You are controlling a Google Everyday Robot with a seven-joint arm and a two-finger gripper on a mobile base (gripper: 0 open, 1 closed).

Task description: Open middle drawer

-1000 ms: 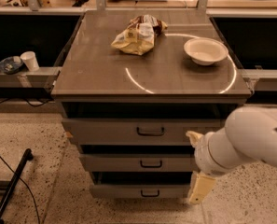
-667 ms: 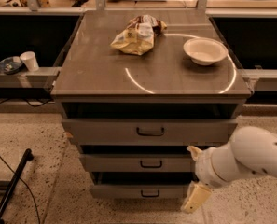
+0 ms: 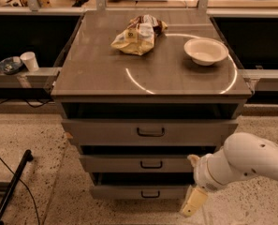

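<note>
The middle drawer (image 3: 143, 163) is a grey metal front with a small black loop handle (image 3: 151, 165). It sits between the taller top drawer (image 3: 150, 132) and the narrower bottom drawer (image 3: 143, 192). All three fronts stand a little out from the cabinet. My gripper (image 3: 193, 198) hangs low at the right of the drawers, level with the bottom drawer, on a white arm (image 3: 244, 163). One pale finger (image 3: 193, 201) points down, clear of the middle drawer's handle.
The cabinet top (image 3: 106, 74) carries a chip bag (image 3: 137, 34) and a white bowl (image 3: 205, 50). A paper cup (image 3: 29, 60) and a small dish (image 3: 7, 65) sit on a ledge at left. A black pole (image 3: 12, 184) lies on the speckled floor.
My arm and gripper have dropped lower, away from the top drawer's level. The drawers have not moved.
</note>
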